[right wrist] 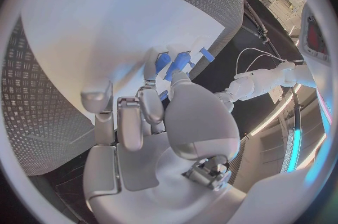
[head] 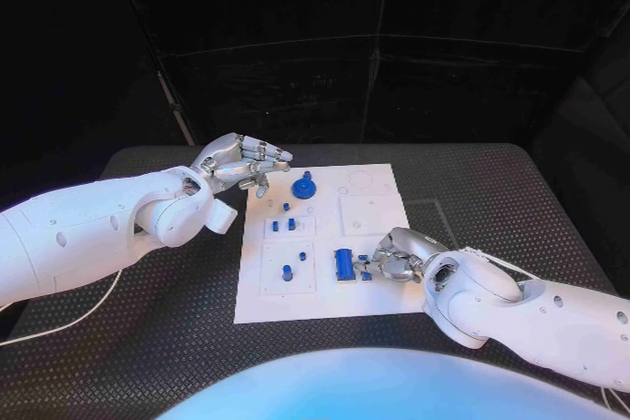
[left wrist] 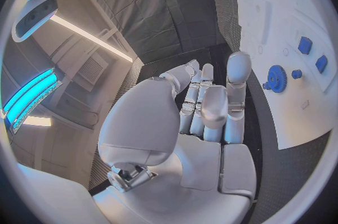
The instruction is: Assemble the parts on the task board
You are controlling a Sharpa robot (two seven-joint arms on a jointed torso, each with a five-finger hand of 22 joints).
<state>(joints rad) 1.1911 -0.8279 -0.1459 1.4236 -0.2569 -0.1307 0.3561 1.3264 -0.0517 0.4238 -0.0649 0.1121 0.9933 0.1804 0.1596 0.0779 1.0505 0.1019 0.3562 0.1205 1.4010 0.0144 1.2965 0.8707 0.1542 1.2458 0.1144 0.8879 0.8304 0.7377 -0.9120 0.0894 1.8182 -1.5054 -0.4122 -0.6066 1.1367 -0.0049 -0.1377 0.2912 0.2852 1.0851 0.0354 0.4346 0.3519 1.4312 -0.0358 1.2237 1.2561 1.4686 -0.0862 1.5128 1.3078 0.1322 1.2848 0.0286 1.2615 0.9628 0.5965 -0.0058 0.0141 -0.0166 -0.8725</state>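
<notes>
Down at the near right edge of the task board (head: 315, 302), my right robot hand (head: 391, 254) curls around a blue part (head: 344, 262), fingers touching it. My left robot hand (head: 240, 163) hovers empty, fingers loosely bent, beside the blue gear (head: 303, 187). A loose hold could tip the part and knock the small pegs (head: 288, 272) nearby.

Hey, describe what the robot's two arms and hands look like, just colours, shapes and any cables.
Both arms are glossy white with smooth, rounded shells and small dark dots on them. Each ends in a silver, segmented, many-fingered hand: the left hand and the right hand. A thin white cable trails under the left arm; thin cables also run along the right arm.
</notes>
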